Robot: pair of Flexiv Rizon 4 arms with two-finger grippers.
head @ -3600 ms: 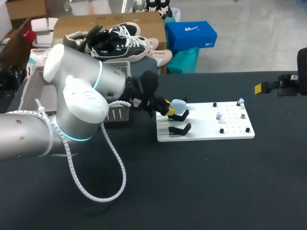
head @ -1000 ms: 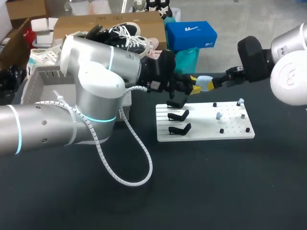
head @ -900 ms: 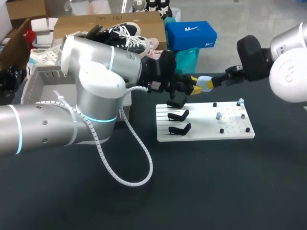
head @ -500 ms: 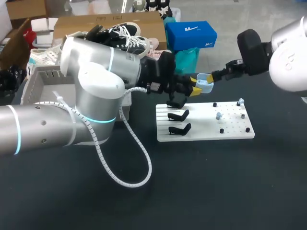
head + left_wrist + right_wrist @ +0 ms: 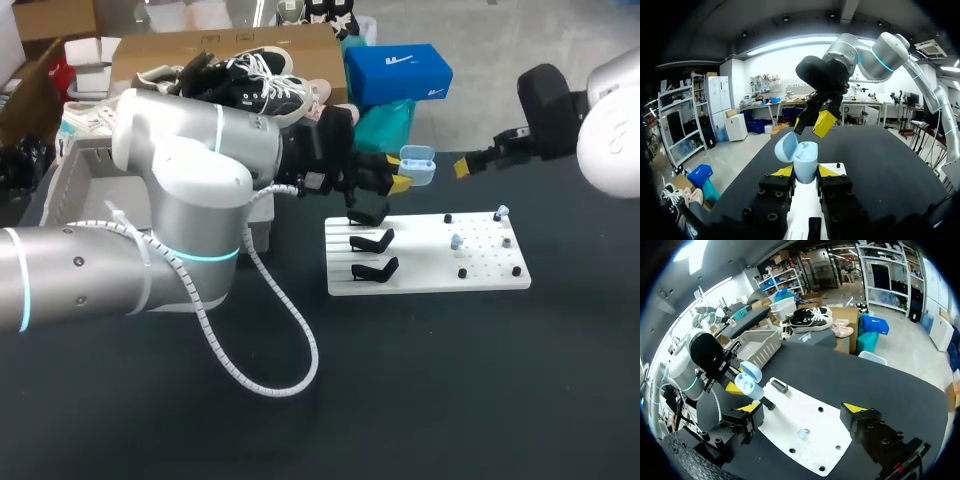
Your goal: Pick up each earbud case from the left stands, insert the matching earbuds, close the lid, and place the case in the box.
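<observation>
My left gripper (image 5: 805, 171) pinches the case (image 5: 801, 161) by its base, lid (image 5: 785, 146) swung open, in the air near the board's (image 5: 490, 272) stands (image 5: 372, 240). My right gripper (image 5: 801, 409) hangs spread and empty nearby. I judge an earbud (image 5: 456, 241) comes next: grip it low and seat it straight into its well. The case is smooth, glossy, pale-blue and egg-rounded. The board is flat, white and holed.

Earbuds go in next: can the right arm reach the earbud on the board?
Probably yes: the right gripper is open and empty, and nothing covers the earbud on the board.
</observation>
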